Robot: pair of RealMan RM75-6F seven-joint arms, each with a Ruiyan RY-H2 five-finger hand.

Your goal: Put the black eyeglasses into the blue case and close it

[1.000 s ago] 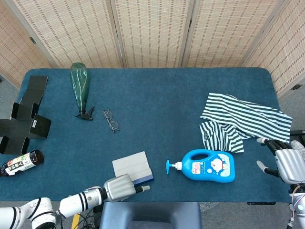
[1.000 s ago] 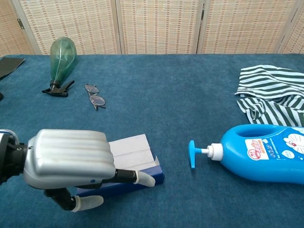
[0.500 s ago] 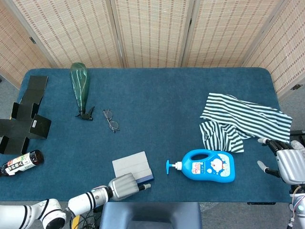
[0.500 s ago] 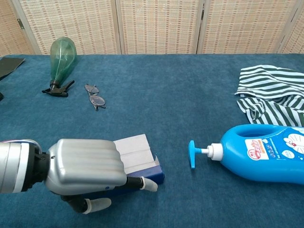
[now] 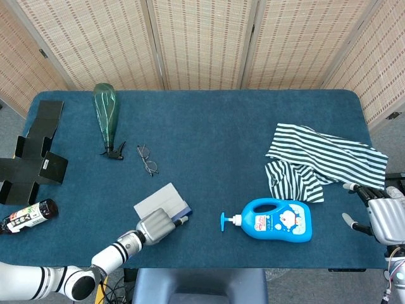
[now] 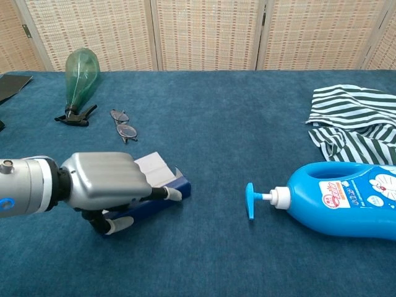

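Gripping the case [image 5: 163, 202] near the table's [image 5: 221, 139] front edge, the left robot hand [image 5: 155, 225] is wrapping it, head view; glasses [image 5: 147, 159] lying well apart beyond, beside a green bottle [image 5: 106, 117]. Right robot hand [image 5: 380, 215] is sitting open, holding nothing, at the table's right edge.

Chest view: left robot hand [image 6: 105, 185] is clasping the case [image 6: 159, 182], glasses [image 6: 124, 125] behind it.

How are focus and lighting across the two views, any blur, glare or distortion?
Head view: even, soft light, sharp throughout, faint shadow beside the green glass bottle. Chest view: the silver left hand on the blue rectangular case looms large from closeness, with mild sheen on its knuckles; the blue plastic pump bottle is cut by the right edge; no motion blur.
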